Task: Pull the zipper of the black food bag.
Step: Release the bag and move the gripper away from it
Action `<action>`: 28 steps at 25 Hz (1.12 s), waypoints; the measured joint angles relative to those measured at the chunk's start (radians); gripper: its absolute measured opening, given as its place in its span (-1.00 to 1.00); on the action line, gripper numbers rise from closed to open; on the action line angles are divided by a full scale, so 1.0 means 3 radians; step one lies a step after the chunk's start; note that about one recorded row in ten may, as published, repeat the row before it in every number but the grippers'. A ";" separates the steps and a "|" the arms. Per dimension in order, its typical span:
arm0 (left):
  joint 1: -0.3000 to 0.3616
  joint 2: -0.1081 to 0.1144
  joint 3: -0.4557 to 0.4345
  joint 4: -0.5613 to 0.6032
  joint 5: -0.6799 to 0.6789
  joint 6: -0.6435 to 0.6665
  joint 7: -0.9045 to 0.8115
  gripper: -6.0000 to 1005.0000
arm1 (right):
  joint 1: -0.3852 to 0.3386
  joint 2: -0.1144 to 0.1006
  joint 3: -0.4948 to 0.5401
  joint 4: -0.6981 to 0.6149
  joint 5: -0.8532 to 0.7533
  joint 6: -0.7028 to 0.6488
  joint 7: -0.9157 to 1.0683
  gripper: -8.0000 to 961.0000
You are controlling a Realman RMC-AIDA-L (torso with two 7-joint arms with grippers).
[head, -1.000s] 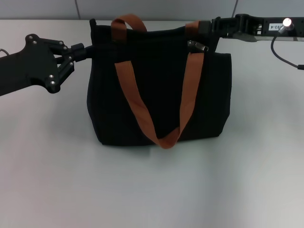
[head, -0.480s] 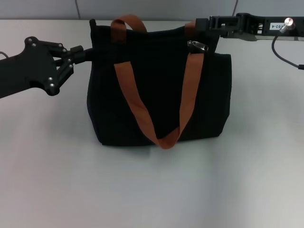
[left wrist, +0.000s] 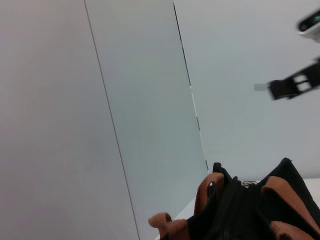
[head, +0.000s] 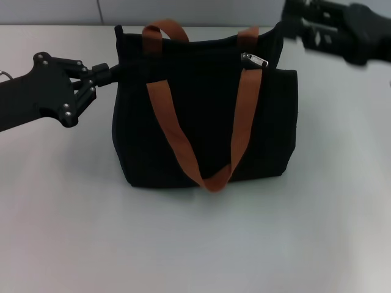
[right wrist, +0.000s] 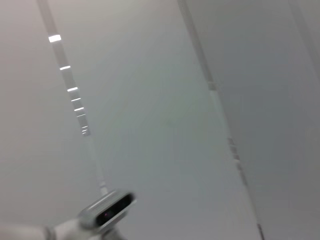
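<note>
Black fabric is filling the middle of the white table (head: 195, 244): the black food bag (head: 201, 110) is lying flat, its orange handles (head: 183, 140) drooping down the front; at nine o'clock the left gripper (head: 113, 72) is pressing against the bag's upper corner, jaws clenched on the fabric there; at one o'clock the zipper (head: 254, 59) is lying on the top edge; beyond it, at two o'clock, the right gripper (head: 287, 27) is hanging clear of the bag, and whether its jaws are parted I cannot tell.

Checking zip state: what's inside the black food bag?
Nothing shows inside the boxy black fabric food bag: its walls hide the interior. On top sit the small silver zipper pull and rust-orange webbing handles.
</note>
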 joint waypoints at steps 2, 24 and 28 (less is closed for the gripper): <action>0.0009 -0.0003 0.0000 -0.0003 0.0000 0.0016 -0.0004 -0.86 | -0.0103 0.0009 -0.0001 0.0127 -0.0012 -0.0310 -0.0492 0.39; 0.0017 -0.0017 0.0014 -0.0040 0.0010 0.0105 -0.0139 -0.83 | -0.0529 0.0051 -0.0031 0.1193 -0.1071 -0.0174 -0.2583 0.48; 0.0016 -0.0016 0.0010 -0.0040 0.0009 0.0108 -0.0142 -0.83 | -0.0520 0.0053 -0.0043 0.1195 -0.1078 -0.0189 -0.2588 0.55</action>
